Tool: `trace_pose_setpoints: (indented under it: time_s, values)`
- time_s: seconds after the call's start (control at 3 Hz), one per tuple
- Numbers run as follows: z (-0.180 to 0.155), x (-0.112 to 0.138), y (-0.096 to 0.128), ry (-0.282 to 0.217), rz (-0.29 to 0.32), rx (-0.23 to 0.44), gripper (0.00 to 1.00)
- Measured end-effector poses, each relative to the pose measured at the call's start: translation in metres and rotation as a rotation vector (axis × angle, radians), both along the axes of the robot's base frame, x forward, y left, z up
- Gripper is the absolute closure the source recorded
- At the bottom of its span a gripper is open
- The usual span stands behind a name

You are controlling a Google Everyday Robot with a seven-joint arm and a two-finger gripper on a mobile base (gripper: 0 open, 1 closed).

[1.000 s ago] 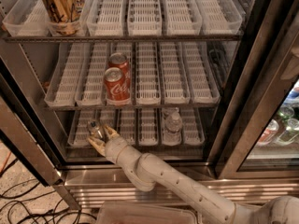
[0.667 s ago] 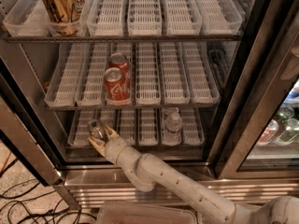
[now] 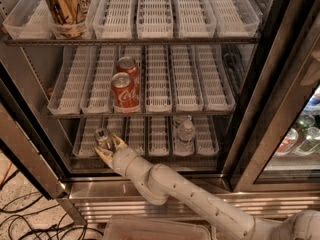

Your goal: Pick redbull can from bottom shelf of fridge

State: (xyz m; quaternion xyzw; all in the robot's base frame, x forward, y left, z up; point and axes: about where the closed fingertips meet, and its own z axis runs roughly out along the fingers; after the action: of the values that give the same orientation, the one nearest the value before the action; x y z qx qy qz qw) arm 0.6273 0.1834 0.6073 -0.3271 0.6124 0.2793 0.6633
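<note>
The redbull can [image 3: 102,137], slim with a shiny silver top, stands at the front of a left lane on the bottom shelf [image 3: 152,139] of the fridge [image 3: 150,190]. My gripper [image 3: 109,148] reaches in over the steel sill at the end of my white arm. Its two yellowish fingers sit on either side of the can and are closed on it. The can is upright and looks to rest on the lane tray. Its lower body is hidden by the fingers.
A clear plastic bottle [image 3: 186,133] stands on the bottom shelf to the right. Two red cola cans [image 3: 124,91] sit on the middle shelf just above my gripper. A tan can [image 3: 65,6] is on the top shelf. A dark door frame [image 3: 280,109] stands right; cables [image 3: 25,219] lie on the floor.
</note>
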Motion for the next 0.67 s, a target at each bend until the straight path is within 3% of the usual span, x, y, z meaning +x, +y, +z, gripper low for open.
trace_pose_setpoints:
  time_s: [0.67]
  values:
    - [0.074, -0.029, -0.018, -0.103, 0.171, 0.000, 1.00]
